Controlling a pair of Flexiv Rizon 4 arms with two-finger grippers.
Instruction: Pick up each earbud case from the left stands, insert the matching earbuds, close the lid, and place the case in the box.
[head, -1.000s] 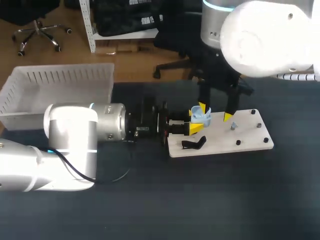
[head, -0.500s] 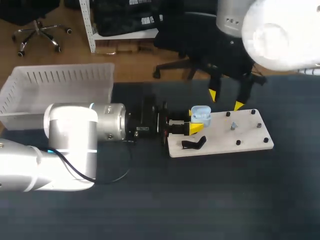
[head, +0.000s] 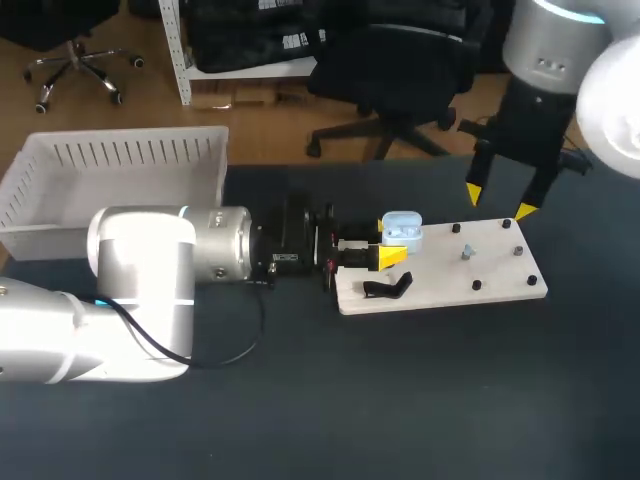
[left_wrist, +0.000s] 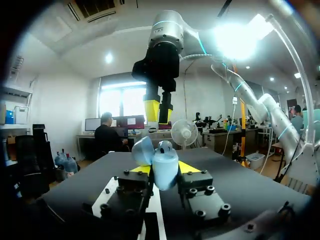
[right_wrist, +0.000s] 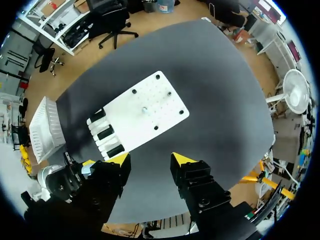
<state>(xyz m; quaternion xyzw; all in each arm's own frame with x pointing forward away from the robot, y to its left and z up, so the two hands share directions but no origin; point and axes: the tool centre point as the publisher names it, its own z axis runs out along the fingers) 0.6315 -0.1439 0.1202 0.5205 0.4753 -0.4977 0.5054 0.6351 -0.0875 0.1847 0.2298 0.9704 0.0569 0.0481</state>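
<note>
Left pincer (head: 392, 241) clamped on the pale blue earbud case (head: 402, 230); right pincer (head: 498, 202) spread apart.
A white slatted plastic box (head: 115, 170) sits at the dark counter's (head: 400, 400) far left. My left arm lies level, holding the open-lidded case at the white pegged board's (head: 500, 285) far left corner. My right arm stands upright, fingers pointing down above the board's far right edge.

Dark table (head: 420, 400) carries a white board (head: 495, 278) and box (head: 120, 165).
</note>
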